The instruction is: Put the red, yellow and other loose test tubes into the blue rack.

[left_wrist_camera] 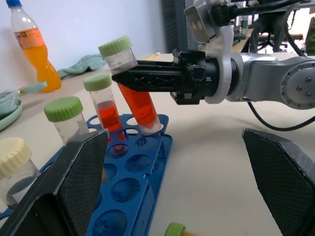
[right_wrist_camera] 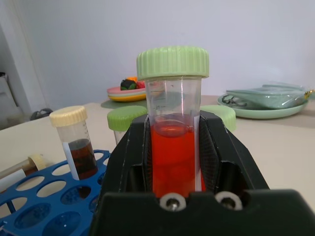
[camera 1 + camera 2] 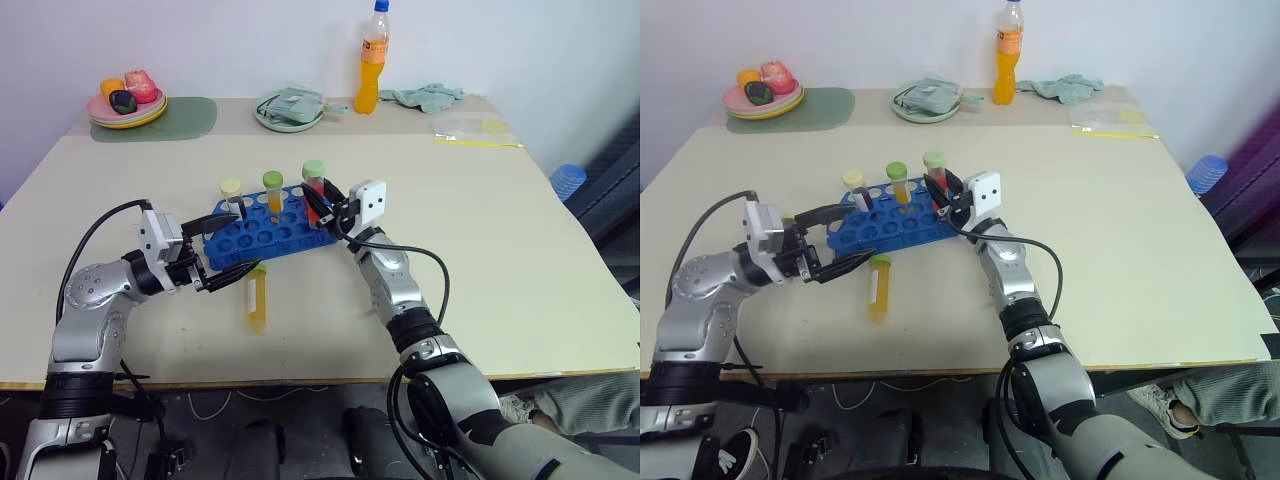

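Landmark throughout: blue rack [image 3: 262, 228], on the desk [image 3: 520, 260].

Nearest, just in front of the rack: yellow tube [image 3: 257, 301] lying flat on the desk, cap end toward the rack, still loose.

Left of the rack, at its near-left corner: left tool [image 3: 222, 251], fingers spread wide, nothing between them, hovering level beside the rack.

In the rack, back row, from left: cream-capped tube [image 3: 233, 197] with dark contents, upright; green-capped tube [image 3: 273, 190] with yellow-orange liquid, upright. In the left wrist view a further green-capped tube with red liquid [image 1: 105, 106] stands seated nearby.

At the rack's right end: right tool [image 3: 322, 204] clamped on the red tube [image 1: 130, 83], gripped on the body just below the pale green cap. Tube tilted, lower tip at or just inside a corner hole; not yet seated upright.

Handling, judged: tubes light, rigid clear plastic, smooth and somewhat slippery; sealed screw caps, so spill risk low. Best hold on the upper body under the ribbed cap, as the cap rim stops slip. Rack light; may shift if a tube is pushed in at an angle.

Writing: faint graduation marks on the red tube [image 2: 158, 101], not legible. White label strip on the cream-capped tube, no text readable.

Farther behind the rack: orange drink bottle [image 3: 372, 58], label unreadable.
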Available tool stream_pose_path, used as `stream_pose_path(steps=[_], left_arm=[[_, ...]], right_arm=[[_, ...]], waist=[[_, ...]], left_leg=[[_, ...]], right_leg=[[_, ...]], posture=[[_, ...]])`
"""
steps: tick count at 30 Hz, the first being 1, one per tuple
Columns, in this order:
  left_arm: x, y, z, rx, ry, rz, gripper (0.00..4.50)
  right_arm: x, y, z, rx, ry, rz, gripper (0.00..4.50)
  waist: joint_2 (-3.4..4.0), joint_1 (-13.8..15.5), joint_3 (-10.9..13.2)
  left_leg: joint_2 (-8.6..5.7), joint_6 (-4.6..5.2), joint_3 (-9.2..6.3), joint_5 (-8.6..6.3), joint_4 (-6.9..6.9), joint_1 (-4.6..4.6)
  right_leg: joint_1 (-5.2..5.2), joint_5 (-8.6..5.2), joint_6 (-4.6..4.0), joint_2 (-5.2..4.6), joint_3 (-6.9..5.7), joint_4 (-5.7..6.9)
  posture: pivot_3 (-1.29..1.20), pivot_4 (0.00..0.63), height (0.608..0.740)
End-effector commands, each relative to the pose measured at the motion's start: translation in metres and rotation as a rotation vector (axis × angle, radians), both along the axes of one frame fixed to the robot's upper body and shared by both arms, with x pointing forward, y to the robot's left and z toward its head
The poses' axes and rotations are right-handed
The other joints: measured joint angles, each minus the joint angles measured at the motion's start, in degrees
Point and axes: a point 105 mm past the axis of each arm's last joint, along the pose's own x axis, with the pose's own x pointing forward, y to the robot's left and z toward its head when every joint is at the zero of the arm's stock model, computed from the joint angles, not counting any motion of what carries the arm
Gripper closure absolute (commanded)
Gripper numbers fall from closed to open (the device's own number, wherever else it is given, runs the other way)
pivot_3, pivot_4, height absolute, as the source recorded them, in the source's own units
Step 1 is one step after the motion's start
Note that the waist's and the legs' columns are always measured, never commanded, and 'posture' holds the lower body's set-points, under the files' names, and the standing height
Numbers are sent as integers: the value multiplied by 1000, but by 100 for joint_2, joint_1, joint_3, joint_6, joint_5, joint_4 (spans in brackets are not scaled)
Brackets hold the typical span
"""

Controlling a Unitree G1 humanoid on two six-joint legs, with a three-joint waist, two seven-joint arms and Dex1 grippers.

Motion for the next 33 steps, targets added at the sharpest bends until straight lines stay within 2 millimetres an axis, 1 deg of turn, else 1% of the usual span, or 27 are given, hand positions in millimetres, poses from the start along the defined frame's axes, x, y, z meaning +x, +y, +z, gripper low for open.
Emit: stream_pose_path(steps=[1, 6, 8, 14, 22, 26, 28, 29, 30, 31, 32, 33], left_arm=[[-6, 1, 11, -16, -38, -3, 0], [-7, 3, 11, -16, -35, 0, 0], [-7, 4, 11, -14, -33, 0, 0], [-8, 8, 10, -8, -27, 1, 0], [-11, 13, 7, 3, -18, 6, 0], [-12, 13, 8, 8, -20, 4, 0], [-12, 12, 9, 8, -21, 3, 0], [-11, 12, 9, 5, -20, 3, 0], [-11, 12, 9, 4, -19, 3, 0], [-11, 12, 9, 5, -18, 3, 0], [-10, 12, 8, 2, -16, 1, 0], [-9, 11, 8, 5, -15, -2, 0]], right_arm=[[-4, -1, 5, 36, -41, -13, 3686], [-4, -8, -5, 62, -25, -46, 3686], [-3, -8, -6, 65, -24, -54, 3686], [0, -5, -6, 83, -17, -68, 3686], [4, 2, -6, 87, -14, -67, 3686], [6, -6, -13, 114, 23, -81, 3686], [4, -9, -14, 156, 38, -42, 2605], [3, -10, -14, 144, 24, -42, 2245], [2, -11, -13, 131, 11, -44, 1760], [2, -11, -12, 124, 1, -48, 1180], [2, -13, -9, 126, -9, -50, 736], [2, -13, -6, 121, -22, -47, 170]], waist=[[0, -11, 0], [-1, -27, 0], [-1, -48, -1], [-1, -119, -1], [1, -123, 1], [1, -123, 0], [0, -120, 0], [1, -120, 0], [1, -120, 1], [1, -122, 1], [1, -124, 1], [2, -124, 1]], left_leg=[[0, 0, 0, 0, 0, 0], [0, 0, -1, 0, 0, 1], [0, 0, -1, 0, 0, 2], [1, 0, -3, 0, -1, 4], [1, 0, -2, 0, -2, 4], [2, 0, -2, 0, -2, 5], [2, 0, -2, 0, -2, 5], [3, 0, -2, 0, -2, 5], [3, 0, -2, 0, -2, 5], [3, 0, -2, 0, -2, 5], [3, 0, -2, 0, -2, 5], [3, 0, -2, 0, -3, 5]], right_leg=[[0, 0, 0, 0, 0, 0], [1, 0, 0, -2, 0, 0], [1, 0, 0, -2, 0, 1], [4, 0, 0, -2, -1, 2], [3, 0, 0, -4, -1, 2], [4, 0, -1, -5, 0, 2], [4, 0, -1, -5, 0, 2], [4, 0, 0, -6, 0, 2], [5, 0, 0, -7, -1, 1], [5, 0, 0, -7, 0, 1], [5, 0, 0, -7, -1, 1], [4, 0, 0, -7, 0, 1]], posture=[[0, 150, 740], [0, 150, 740], [0, 150, 740], [0, 150, 740], [0, 150, 740], [0, 150, 740], [0, 150, 740], [0, 150, 740], [0, 150, 740], [0, 150, 740], [0, 150, 740], [0, 150, 740]])
